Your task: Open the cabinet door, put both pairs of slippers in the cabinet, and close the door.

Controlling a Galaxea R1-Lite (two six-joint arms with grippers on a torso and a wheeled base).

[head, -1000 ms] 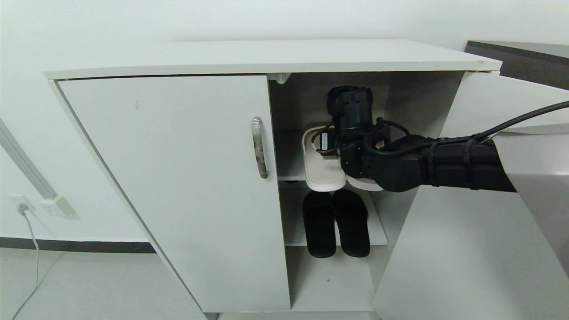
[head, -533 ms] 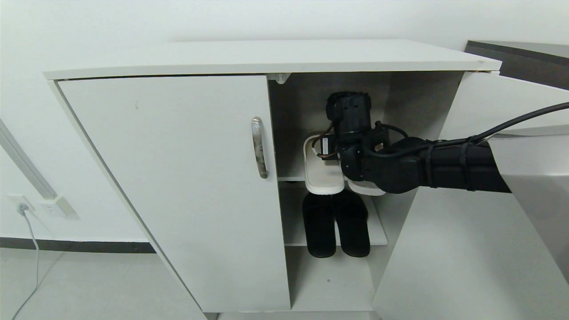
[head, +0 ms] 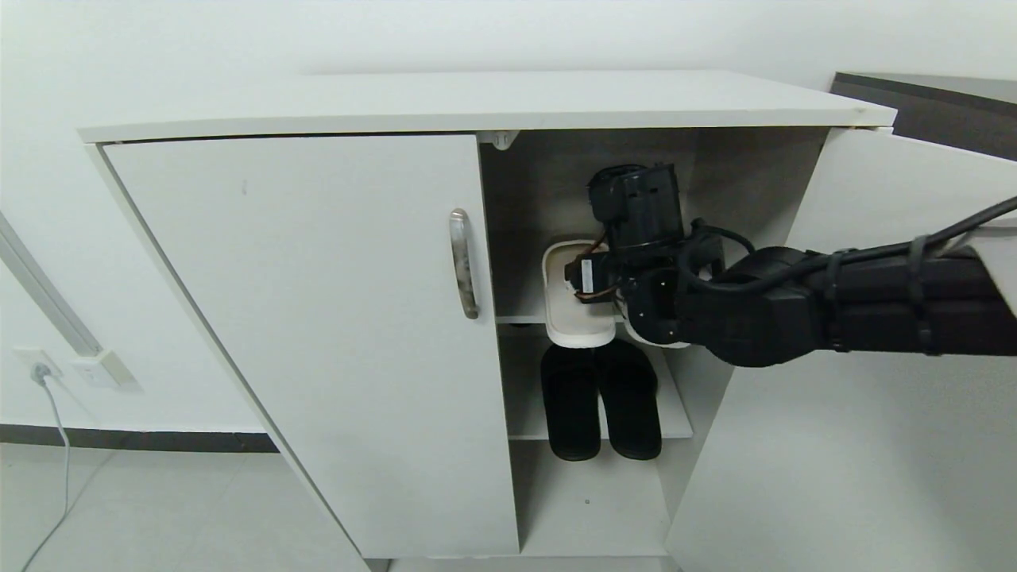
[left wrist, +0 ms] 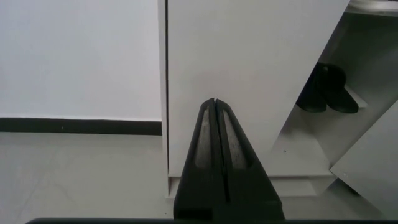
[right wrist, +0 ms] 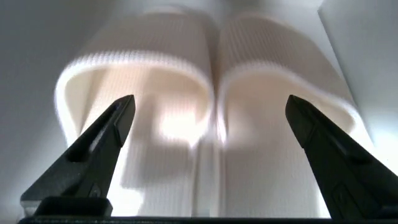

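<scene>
Inside the cabinet point(head: 477, 102), in the head view, the white slippers point(head: 574, 322) are partly covered by the right arm point(head: 834, 306). Most of the left one shows, but only the heel end of the right one, their heels hanging a little past the front edge of the upper shelf point(head: 518, 298). That arm's fingertips are hidden behind its own wrist housing. The arm comes in level through the cabinet's open right side, with its wrist turned toward the cabinet's back above the upper shelf. One level down, the black slippers point(head: 600, 405) lie side by side on the lower shelf point(head: 520, 389), heels out past its edge. The cabinet's left door point(head: 302, 334) is shut, its metal handle point(head: 463, 264) upright near the inner edge. The right door point(head: 826, 461) stands swung open and is cut off by the picture's edge.

From the left wrist view, the left gripper point(left wrist: 214, 109) sits low in front of the cabinet's left door point(left wrist: 249, 56), fingers pressed together and holding nothing. Past that door's edge, the black slippers point(left wrist: 326, 92) show on their shelf.

From the right wrist view, the right gripper point(right wrist: 210, 104) has its fingers spread wide, one toward each outer side of the white slippers point(right wrist: 161, 59). The pair lies side by side, touching each other, on the cabinet's shelf. Whether the fingers touch the slippers cannot be told.
</scene>
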